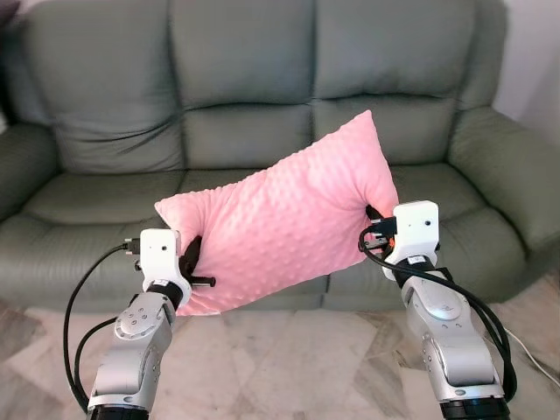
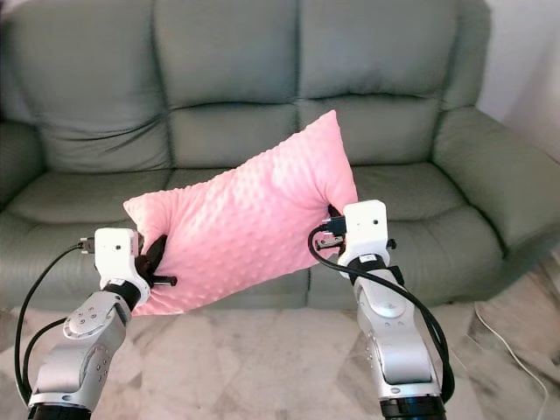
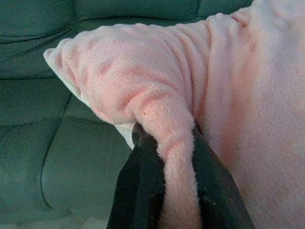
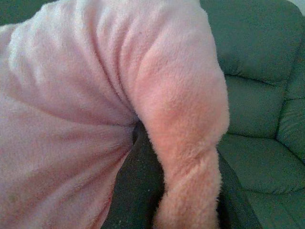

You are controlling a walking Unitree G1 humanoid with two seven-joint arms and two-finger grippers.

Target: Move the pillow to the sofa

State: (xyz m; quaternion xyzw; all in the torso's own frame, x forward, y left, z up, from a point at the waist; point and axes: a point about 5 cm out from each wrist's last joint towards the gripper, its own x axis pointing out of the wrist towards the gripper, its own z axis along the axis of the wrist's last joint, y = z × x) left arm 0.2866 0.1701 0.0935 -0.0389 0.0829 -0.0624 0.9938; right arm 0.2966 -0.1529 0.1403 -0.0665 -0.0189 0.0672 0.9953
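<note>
Pillow: your pink pillow (image 1: pixel 284 229) has a dimpled, plush cover; it hangs in the air between both arms, tilted, one corner up at 1 o'clock and the low end down at 7 o'clock.
Pillow place: you see it in front of the sofa (image 1: pixel 96 105), above the seat's front edge, not resting on any cushion.
Left gripper: your left gripper (image 3: pixel 167 176) is clenched on a fold of the pillow's lower end; the wrist view shows a ridge of pink fabric pinched between the two black fingers (image 3: pixel 140 186).
Right gripper: your right gripper (image 4: pixel 183 191) grasps a bunched roll of the pillow's higher end, with dark fingers on both sides of it.
Sofa: grey-green, three seats, padded arms at 9 and 3 o'clock.
Floor: pale marbled floor (image 1: pixel 280 359) beneath the arms.
Hidden: the pillow covers part of the middle seat and most of both grippers' fingers in the head views.
Cut off: both sofa arms run past the frame edges.
</note>
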